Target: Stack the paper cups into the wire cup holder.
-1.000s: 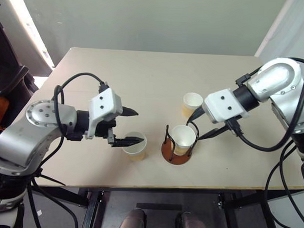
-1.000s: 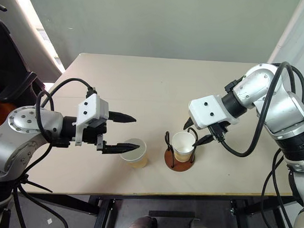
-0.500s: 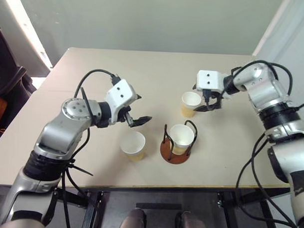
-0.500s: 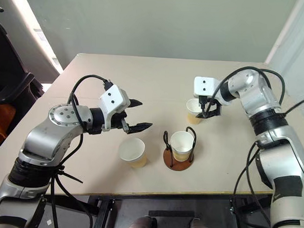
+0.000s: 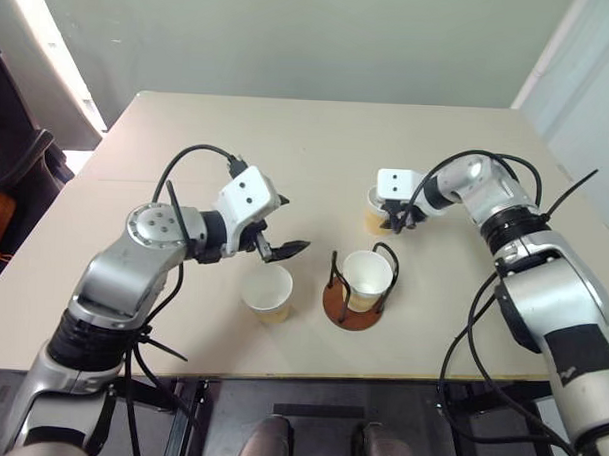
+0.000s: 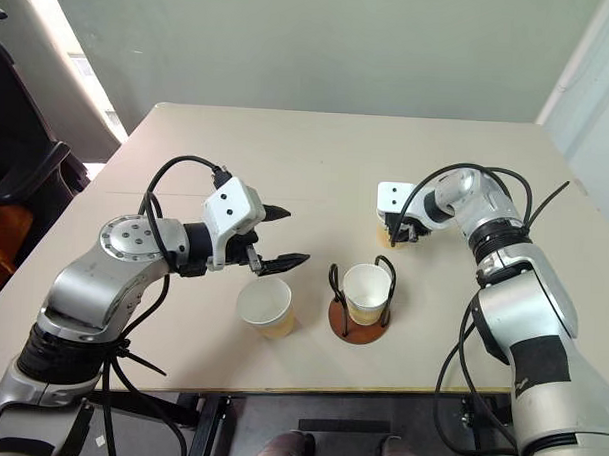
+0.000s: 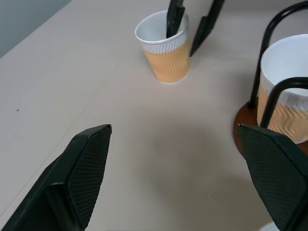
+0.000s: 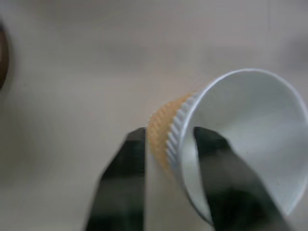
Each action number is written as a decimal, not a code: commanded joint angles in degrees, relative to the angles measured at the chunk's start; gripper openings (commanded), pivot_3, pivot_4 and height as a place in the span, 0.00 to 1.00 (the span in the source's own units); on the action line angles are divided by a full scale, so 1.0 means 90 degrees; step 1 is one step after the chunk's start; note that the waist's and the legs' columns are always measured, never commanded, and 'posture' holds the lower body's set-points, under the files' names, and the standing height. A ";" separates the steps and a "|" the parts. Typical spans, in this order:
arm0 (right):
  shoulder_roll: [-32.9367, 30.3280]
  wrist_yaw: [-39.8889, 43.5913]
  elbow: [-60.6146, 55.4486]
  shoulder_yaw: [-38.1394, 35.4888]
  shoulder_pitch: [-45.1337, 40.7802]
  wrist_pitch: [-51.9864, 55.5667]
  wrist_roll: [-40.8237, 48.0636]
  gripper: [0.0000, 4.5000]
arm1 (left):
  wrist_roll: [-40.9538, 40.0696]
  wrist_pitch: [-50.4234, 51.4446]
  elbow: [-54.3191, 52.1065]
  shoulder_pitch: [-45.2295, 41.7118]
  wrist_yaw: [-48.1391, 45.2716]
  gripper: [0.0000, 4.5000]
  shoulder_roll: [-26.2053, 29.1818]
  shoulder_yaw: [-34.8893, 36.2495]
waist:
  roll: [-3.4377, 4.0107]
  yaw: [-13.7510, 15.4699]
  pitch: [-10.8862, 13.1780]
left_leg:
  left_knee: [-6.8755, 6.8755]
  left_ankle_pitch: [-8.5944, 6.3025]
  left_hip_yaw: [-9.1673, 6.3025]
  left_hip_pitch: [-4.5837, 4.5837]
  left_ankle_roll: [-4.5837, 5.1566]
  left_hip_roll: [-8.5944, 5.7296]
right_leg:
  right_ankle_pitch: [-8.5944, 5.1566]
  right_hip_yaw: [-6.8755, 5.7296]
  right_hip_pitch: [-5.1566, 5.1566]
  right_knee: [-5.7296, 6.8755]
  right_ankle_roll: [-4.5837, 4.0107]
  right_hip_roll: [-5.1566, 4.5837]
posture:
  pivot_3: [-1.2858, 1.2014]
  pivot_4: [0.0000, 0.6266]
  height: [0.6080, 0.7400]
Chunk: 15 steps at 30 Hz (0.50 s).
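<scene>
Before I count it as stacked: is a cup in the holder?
Yes: one paper cup stands upright inside the wire cup holder, between its black loops.

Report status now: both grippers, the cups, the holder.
Left gripper open, above near cup. Right gripper closing on far cup wall. One cup in wire cup holder. Path clear.

The far half of the table [image 5: 288, 137] is left bare. Near the front, passage is narrowed by the wire holder [image 5: 354, 290] and a loose cup [image 5: 266, 291] to its left.
</scene>
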 commanded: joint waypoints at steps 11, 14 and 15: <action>-0.1094 0.2325 -0.3348 -0.1207 0.0091 0.0933 0.1479 0.01 | -0.0494 -0.0190 -0.0147 -0.0229 -0.0596 1.00 0.0143 0.0553 | 0.0002 0.0003 0.0003 | -0.0002 0.0033 0.0002 -0.0003 -0.0032 0.0003 | -0.0002 -0.0007 0.0005 0.0006 -0.0005 0.0001 | 0.52 0.24 1.00; -0.2033 0.2764 -0.5726 -0.0905 0.0475 0.1800 0.3028 0.01 | -0.0833 -0.0158 -0.0199 -0.0197 -0.1078 1.00 0.0442 0.0770 | 0.0002 0.0000 0.0003 | -0.0005 0.0032 0.0007 -0.0007 -0.0041 0.0009 | -0.0006 -0.0010 0.0006 0.0001 -0.0009 0.0009 | 0.52 0.24 1.00; -0.2257 0.2773 -0.6254 -0.0793 0.0567 0.2033 0.3432 0.01 | -0.0934 -0.0138 -0.0226 -0.0172 -0.1223 1.00 0.0531 0.0805 | 0.0002 0.0003 0.0003 | -0.0006 0.0033 0.0009 -0.0013 -0.0044 0.0014 | -0.0007 -0.0011 0.0005 -0.0004 -0.0010 0.0016 | 0.52 0.24 1.00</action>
